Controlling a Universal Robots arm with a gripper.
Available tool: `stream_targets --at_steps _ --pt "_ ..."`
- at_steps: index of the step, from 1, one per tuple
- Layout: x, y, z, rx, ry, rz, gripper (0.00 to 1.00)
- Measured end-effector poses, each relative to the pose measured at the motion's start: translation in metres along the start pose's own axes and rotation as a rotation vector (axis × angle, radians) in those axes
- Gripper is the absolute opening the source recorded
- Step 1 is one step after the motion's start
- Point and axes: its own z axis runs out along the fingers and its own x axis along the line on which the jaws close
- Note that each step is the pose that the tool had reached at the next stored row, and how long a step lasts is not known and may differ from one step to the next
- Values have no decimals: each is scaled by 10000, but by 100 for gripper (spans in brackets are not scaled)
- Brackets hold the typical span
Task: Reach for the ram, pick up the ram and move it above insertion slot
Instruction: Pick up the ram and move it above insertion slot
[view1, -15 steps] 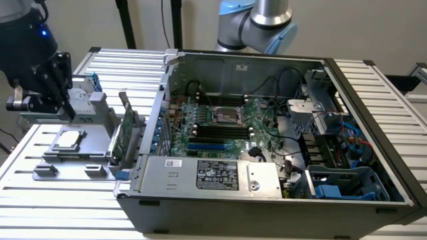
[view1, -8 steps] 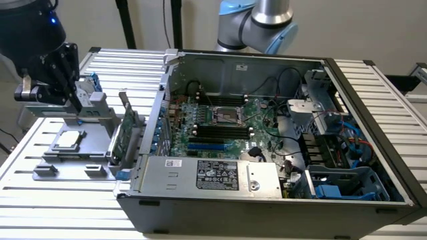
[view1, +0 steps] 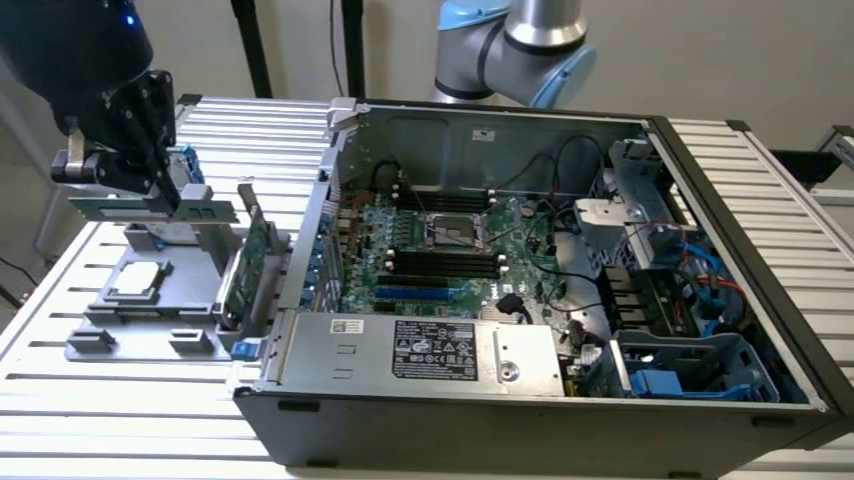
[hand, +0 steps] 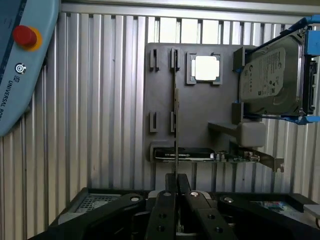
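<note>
Now one ram (hand: 175, 100) between fingers (hand: 167, 210)

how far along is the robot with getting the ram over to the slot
Reach and pick-up look done: the gripper is shut on the ram, which it holds edge-on, lifted above the grey parts tray. Not done: the ram is not yet above the insertion slots on the motherboard in the open computer case.

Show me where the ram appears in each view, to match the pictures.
Exterior view: the ram is held by the gripper at the exterior view's left, above the grey tray.
Wrist view: the ram, edge-on, runs out from the gripper over that tray.
Shared landmark: the tray's square chip.
</note>
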Motion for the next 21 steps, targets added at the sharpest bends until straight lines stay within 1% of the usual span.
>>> stream_targets --at_steps 15,21 --pt "-146 -291 -149 0 -12 0 13" --pt "-190 -449 -182 1 -30 -1 13"
